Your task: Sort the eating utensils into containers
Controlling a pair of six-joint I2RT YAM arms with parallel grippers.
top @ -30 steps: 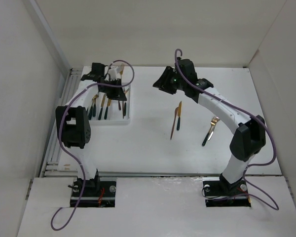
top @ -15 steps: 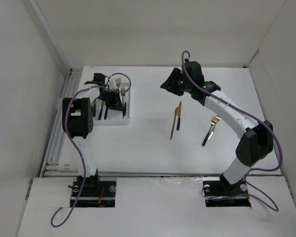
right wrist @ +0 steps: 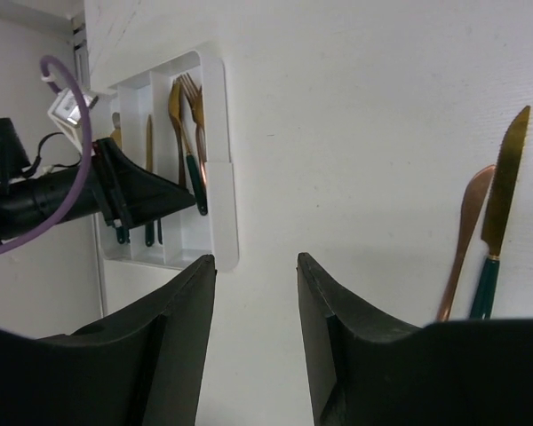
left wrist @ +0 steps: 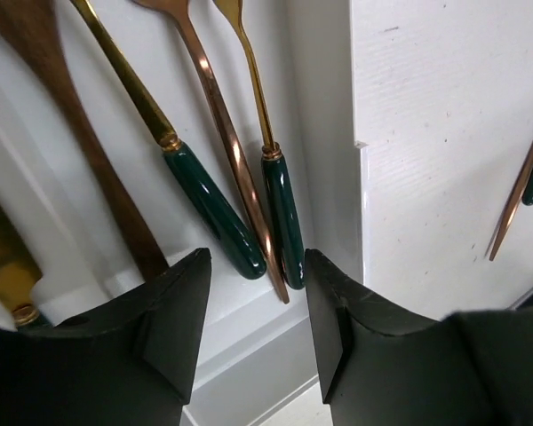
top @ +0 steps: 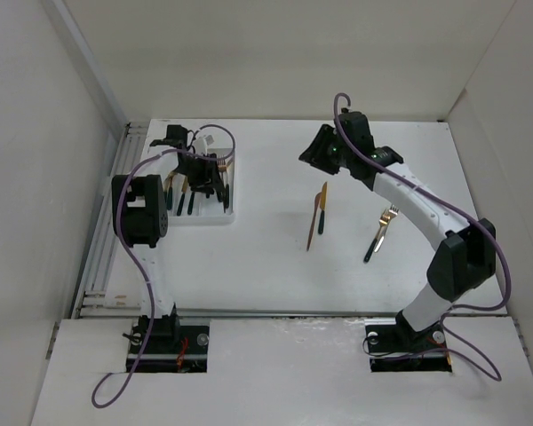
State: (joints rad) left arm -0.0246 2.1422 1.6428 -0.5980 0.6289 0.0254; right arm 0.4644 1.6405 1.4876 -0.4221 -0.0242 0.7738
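Eating utensils [left wrist: 213,209] lie in tray [left wrist: 329,106]; left pincer [left wrist: 255,284], right pincer [right wrist: 256,284] both parted, empty.

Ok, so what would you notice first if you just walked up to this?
Probably the gold utensils with dark green handles lying in the white tray at the far left of the table, with the left gripper open just over them. Next, two knives lie side by side in the middle of the table, and two forks lie together to their right.
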